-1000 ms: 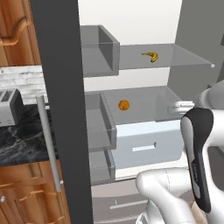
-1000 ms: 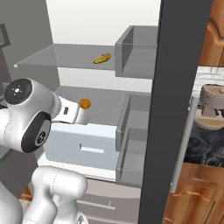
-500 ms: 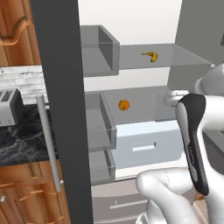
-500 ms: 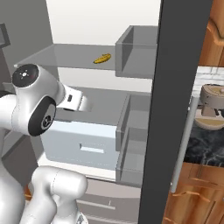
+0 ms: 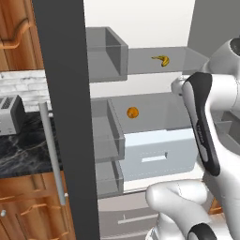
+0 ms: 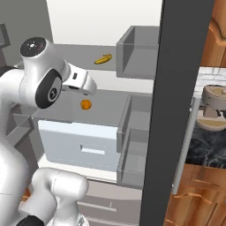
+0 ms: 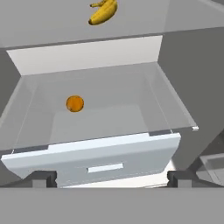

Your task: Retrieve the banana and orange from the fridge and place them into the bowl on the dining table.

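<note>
The fridge (image 5: pixel 65 117) stands open, its dark door edges framing white walls and grey shelves. On the upper shelf lies the yellow banana (image 5: pixel 161 60) (image 6: pixel 103 59) (image 7: pixel 104 12). One shelf lower, the round orange (image 5: pixel 132 112) (image 6: pixel 85 104) (image 7: pixel 75 103) rests near the back left. My gripper (image 6: pixel 89 87) (image 7: pixel 111 179) hovers in front of the fridge, level with the gap between the two shelves and short of the orange. It is open, with nothing between its fingers. The bowl and the dining table are out of view.
A white drawer (image 5: pixel 159 152) (image 7: pixel 100 157) juts out under the orange's shelf. Grey door bins (image 5: pixel 105 56) (image 6: pixel 137 53) line both doors. A toaster (image 5: pixel 9 115) sits on the black counter at the left, with wooden cabinets (image 5: pixel 28 211) below.
The arm has lifted and the hand has risen from the orange's level toward the upper shelf. The orange shows again in the right base view. The fruit has not moved.
</note>
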### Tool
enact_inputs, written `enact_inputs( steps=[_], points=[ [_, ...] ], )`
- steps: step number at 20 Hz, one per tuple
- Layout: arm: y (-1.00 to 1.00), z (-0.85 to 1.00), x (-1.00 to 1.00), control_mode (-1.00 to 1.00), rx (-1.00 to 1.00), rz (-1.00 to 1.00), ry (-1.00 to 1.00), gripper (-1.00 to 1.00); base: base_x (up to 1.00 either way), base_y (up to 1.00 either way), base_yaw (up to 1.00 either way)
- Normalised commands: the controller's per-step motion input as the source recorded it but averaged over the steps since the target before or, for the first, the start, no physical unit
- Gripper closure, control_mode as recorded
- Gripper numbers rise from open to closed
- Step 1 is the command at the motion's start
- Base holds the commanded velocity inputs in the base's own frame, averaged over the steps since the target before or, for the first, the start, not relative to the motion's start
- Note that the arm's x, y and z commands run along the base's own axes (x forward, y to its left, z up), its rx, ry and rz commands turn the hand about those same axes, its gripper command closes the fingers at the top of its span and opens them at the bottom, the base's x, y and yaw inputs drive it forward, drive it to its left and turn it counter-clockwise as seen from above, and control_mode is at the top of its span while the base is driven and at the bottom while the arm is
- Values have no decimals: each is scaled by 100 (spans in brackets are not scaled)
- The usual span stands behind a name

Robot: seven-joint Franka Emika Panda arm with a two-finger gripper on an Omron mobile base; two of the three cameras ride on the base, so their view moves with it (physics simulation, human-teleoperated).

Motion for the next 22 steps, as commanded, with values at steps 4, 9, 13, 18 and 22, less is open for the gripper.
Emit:
enact_inputs(
  steps=[4, 9, 13, 18, 22],
  points=[
    [0, 10, 44, -100, 0, 0, -15, -100, 0, 0, 0],
    [0, 16, 45, -100, 0, 0, -9, -100, 0, 0, 0],
    [-1, 28, 45, -100, 0, -3, 1, -100, 0, 0, 0],
    [-3, 21, 70, -100, 0, -4, 8, -100, 0, 0, 0],
    [-11, 11, 72, -100, 0, -3, 9, -100, 0, 0, 0]
  ],
)
